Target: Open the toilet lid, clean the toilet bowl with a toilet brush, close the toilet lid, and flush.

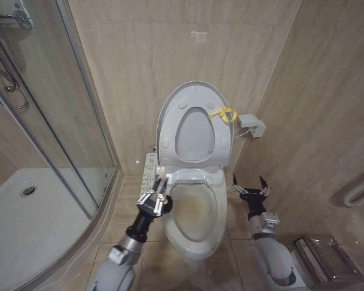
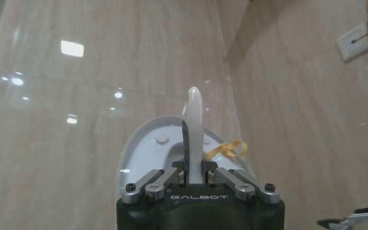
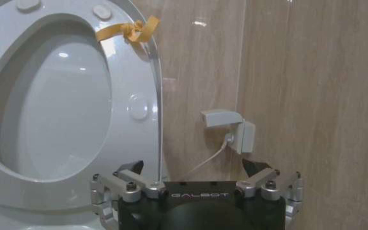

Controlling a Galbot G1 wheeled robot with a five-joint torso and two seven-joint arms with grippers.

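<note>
Far left in head view: glass shower enclosure (image 1: 54, 121) with white shower tray (image 1: 24, 212); not involved.

Left gripper (image 1: 156, 193) sits at the left rim of the toilet bowl (image 1: 197, 212), just beside the side control panel (image 1: 148, 170). Its fingers are pinched in on the white handle of the toilet brush (image 1: 163, 171); the left wrist view shows the handle (image 2: 193, 139) standing up out of the clamped fingers (image 2: 161, 179), roughly upright against the raised lid. Can't see the bristle head in any view, so can't tell where the brush tip is.

Centre: toilet lid (image 1: 194, 100) is up, leaning back against the tiled wall. The seat ring (image 1: 194, 136) is up too, resting against the lid, oval hole facing out. Yellow loop (image 1: 224, 114) hangs at the lid's right edge; also visible in the left wrist view (image 2: 225, 149) and the right wrist view (image 3: 128, 31). Bowl is exposed, with yellowish-brown staining inside toward the back and bottom.

Right of the toilet: right gripper (image 1: 250, 189) hovers just beside the bowl's right rim, not touching it. Jaws spread wide with nothing between them; the right wrist view confirms this, with both fingertips (image 3: 130, 167) apart and the wall showing in the gap.

Farther right: wall box with cable (image 1: 252, 125) sits on the wall near the lid. Metal floor fixture (image 1: 324, 257) is in the lower right corner, well apart from the toilet.
</note>
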